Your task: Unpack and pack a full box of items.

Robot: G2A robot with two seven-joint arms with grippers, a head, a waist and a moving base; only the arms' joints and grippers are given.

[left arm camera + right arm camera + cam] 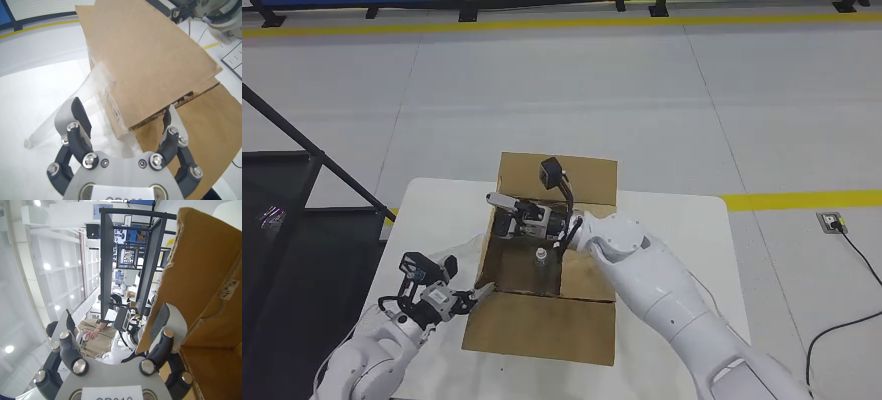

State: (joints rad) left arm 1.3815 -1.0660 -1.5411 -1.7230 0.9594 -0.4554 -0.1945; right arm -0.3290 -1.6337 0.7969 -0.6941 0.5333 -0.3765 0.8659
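Note:
An open cardboard box (542, 330) stands in the middle of the white table (672, 250), its front and back flaps folded out. A small bottle (540, 257) stands inside it. My right gripper (504, 218) is at the box's left side, open, with its lower finger at the inner face of the upright left flap (198, 279) and the other above the flap's edge. My left gripper (480, 294) is at the box's front left corner. It is open, and its fingers (81, 113) straddle the lower edge of that left flap (143, 62).
A clear strip of tape (90, 85) hangs from the box's side down to the table. A black rack (282, 230) stands off the table's left edge. A cable and a floor socket (832, 222) lie to the right.

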